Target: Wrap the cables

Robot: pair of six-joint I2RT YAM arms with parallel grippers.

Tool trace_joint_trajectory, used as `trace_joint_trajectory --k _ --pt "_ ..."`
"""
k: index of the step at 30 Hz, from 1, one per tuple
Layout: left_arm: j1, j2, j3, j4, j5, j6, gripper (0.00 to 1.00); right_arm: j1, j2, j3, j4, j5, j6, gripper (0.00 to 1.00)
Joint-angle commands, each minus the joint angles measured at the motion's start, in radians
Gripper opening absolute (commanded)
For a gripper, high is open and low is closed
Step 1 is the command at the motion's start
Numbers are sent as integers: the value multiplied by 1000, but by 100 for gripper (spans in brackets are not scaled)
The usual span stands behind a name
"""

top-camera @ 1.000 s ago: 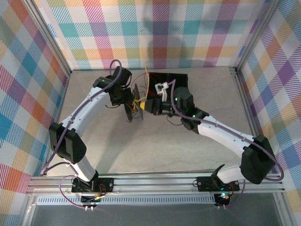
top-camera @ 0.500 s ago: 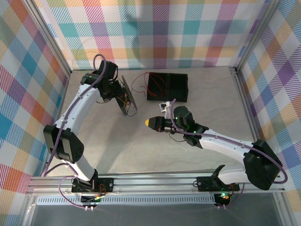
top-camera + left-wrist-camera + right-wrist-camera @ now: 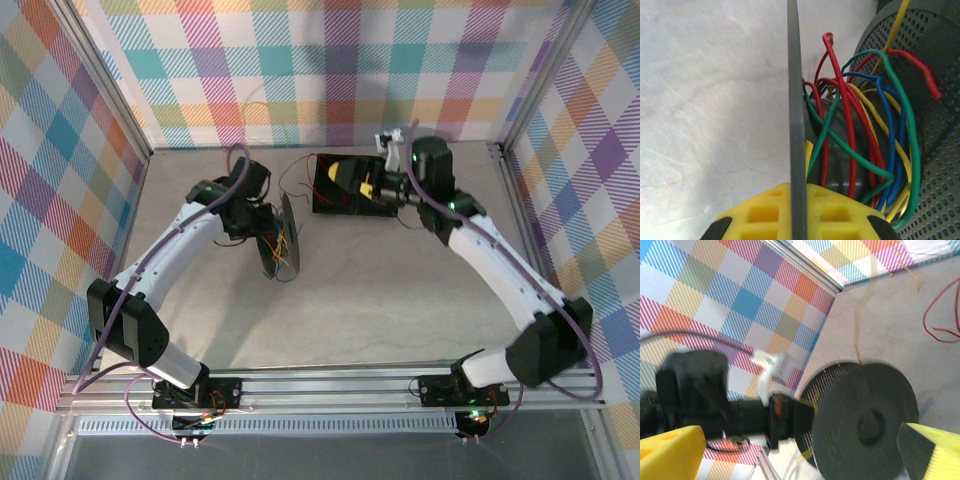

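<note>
Over the black tray (image 3: 335, 204) the outstretched right gripper (image 3: 352, 180) gapes, while the left gripper (image 3: 266, 234) pinches the spool (image 3: 290, 236).

white arms (image 3: 178, 238), black joints (image 3: 130, 325), purple cables (image 3: 233, 159), yellow pincer pads (image 3: 669, 449)

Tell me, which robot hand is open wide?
The right gripper: its yellow fingers stand far apart, holding nothing. The left gripper is pinched shut on the thin disc edge of the spool.

Red, yellow, green and blue cables (image 3: 847, 135) on a dark grey perforated spool (image 3: 940, 165), pastel plaid walls (image 3: 330, 60), pale marbled table (image 3: 400, 300), black tray (image 3: 330, 200) at twelve o'clock.
</note>
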Motion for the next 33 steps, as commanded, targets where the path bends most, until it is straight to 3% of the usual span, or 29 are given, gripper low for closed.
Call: trace_joint_trajectory --k 1,7,14,20,27,33 --pt "-49 -88 -65 95 -32 31 0 -5 203 250 -298 -126 -144 99" --pt "-104 -97 -129 130 -66 48 0 -22 527 595 -458 -131 -198 99" --pt "-139 -81 -145 121 -80 62 0 -28 744 830 -483 -120 -235 100" --pt "-159 -70 -140 112 -75 75 0 -30 818 927 -458 -93 -321 87" --pt "-170 -56 -140 120 -59 82 0 -42 906 1046 -466 -132 -290 57" --pt "-173 -55 -145 122 -52 82 0 -45 937 1065 -460 -129 -269 55"
